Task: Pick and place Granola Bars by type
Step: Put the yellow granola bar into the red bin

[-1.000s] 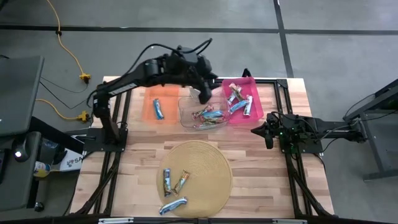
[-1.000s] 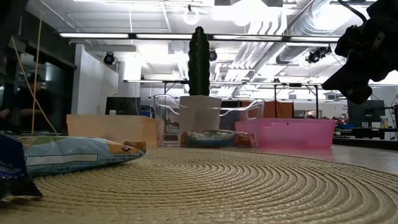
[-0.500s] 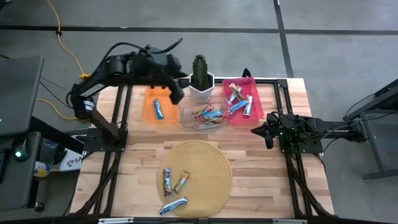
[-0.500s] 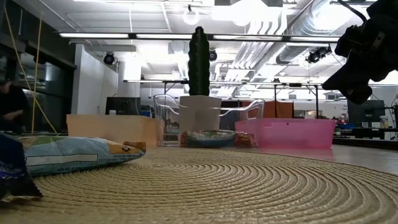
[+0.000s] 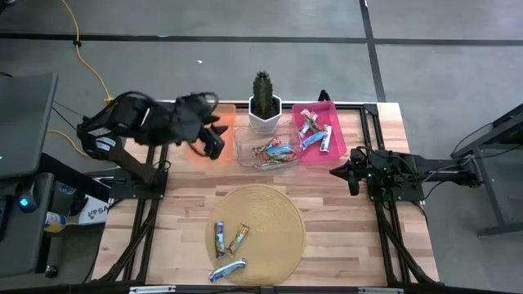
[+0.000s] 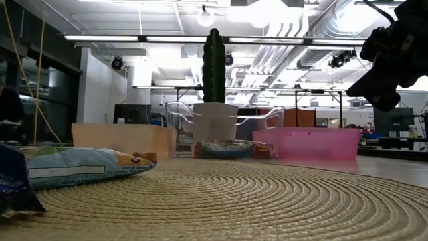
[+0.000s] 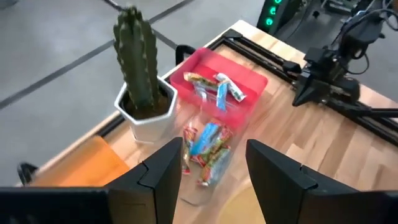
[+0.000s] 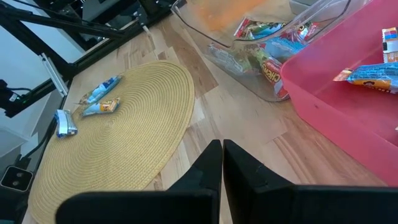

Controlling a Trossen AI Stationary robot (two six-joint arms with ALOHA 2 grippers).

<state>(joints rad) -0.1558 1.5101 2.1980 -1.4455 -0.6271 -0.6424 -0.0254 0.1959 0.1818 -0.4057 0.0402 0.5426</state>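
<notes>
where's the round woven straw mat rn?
In the high view the round woven straw mat lies at the table's near-centre edge, in front of the clear plastic bin, with three foil-wrapped granola bars on its left part.

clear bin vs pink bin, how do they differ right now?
The clear bin is see-through and sits in front of the cactus pot; the pink bin is tinted and sits toward the right gripper. The pink bin's bars lie spread out; the clear bin's are piled together. Both hold granola bars.
</notes>
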